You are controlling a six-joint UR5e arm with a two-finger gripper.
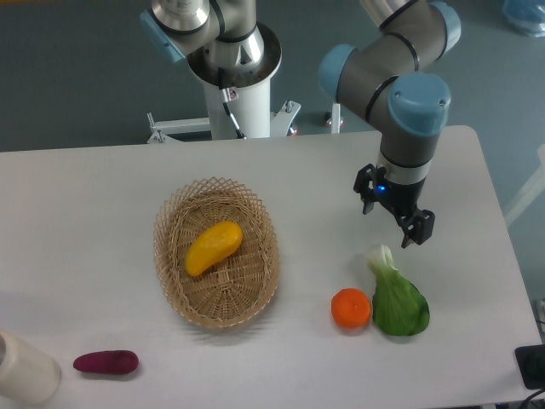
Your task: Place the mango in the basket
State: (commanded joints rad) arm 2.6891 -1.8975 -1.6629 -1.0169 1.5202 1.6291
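While we look down from the camera, we see the mango (213,247) lying inside the basket (174,285). Right of the basket, the gripper (395,214) hangs empty with its fingers spread wide. Below it sit a green veggie (397,298) and an orange (351,308), well right of the basket.

Grey arm (387,68) with blue caps, black gripper (396,215)
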